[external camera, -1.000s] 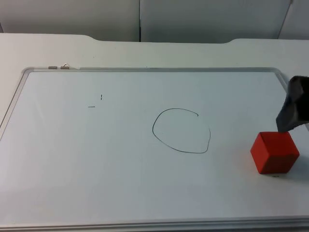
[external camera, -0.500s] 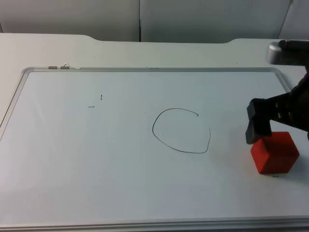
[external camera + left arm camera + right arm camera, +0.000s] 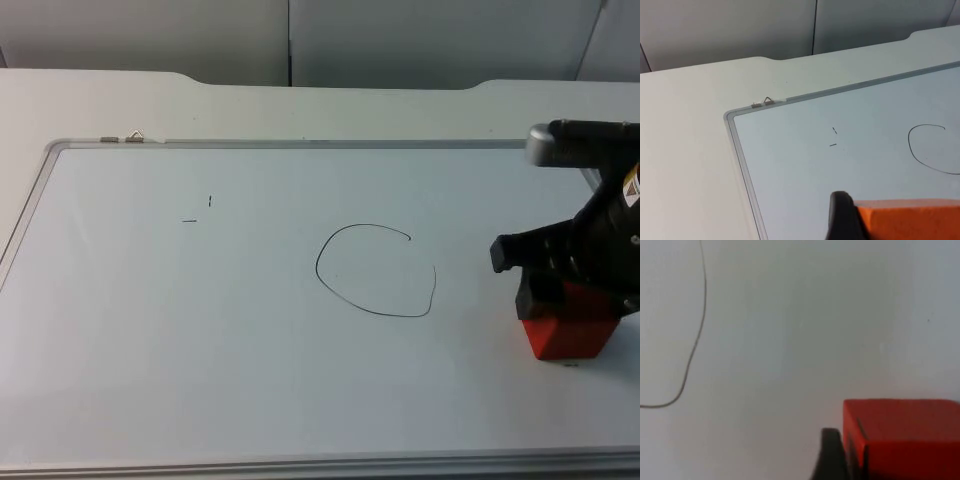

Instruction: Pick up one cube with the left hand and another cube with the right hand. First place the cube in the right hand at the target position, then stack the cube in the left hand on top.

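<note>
A red cube sits on the whiteboard to the right of a hand-drawn circle. My right gripper is low over this cube, open, with its fingers down beside the cube's sides. In the right wrist view one black fingertip stands right against the red cube's side face. In the left wrist view an orange cube lies against my left gripper's black fingertip, held well above the board; the gripper is shut on it.
The whiteboard's metal frame runs round the work area, with a small clip on its far-left edge. Two short pen marks lie left of the circle. A grey partition wall stands behind the table.
My right gripper has come in from the right edge and dropped down over the red cube. The cube has not moved.
</note>
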